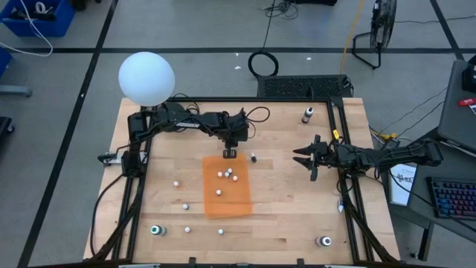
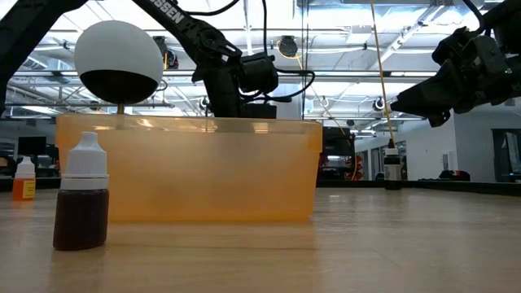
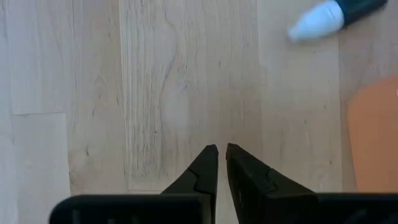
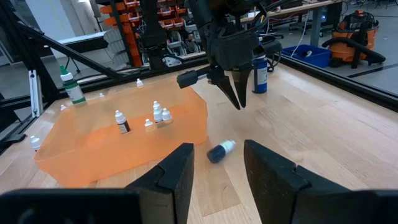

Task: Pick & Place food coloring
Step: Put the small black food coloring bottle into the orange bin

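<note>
The food coloring bottles are tiny, with white caps. Several stand inside the orange bin (image 1: 239, 202), seen closer in the right wrist view (image 4: 157, 114). One dark-bodied bottle (image 1: 253, 158) lies on its side on the wood just right of the bin's far corner (image 4: 221, 150) (image 3: 329, 15). More stand on the table left of and in front of the bin (image 1: 185, 207); a brown one (image 2: 81, 203) is nearest the low camera. My left gripper (image 1: 229, 153) (image 3: 222, 149) points down over bare wood at the bin's far edge, shut and empty. My right gripper (image 1: 305, 160) (image 4: 217, 155) hovers open to the right, facing the lying bottle.
A large white globe (image 1: 146, 77) stands at the table's far left corner. Bigger bottles stand near the far right (image 1: 307, 114), the near left (image 1: 155, 230) and the near right (image 1: 324, 241). A black frame (image 1: 346, 149) borders the table. Bare wood lies between the bin and my right gripper.
</note>
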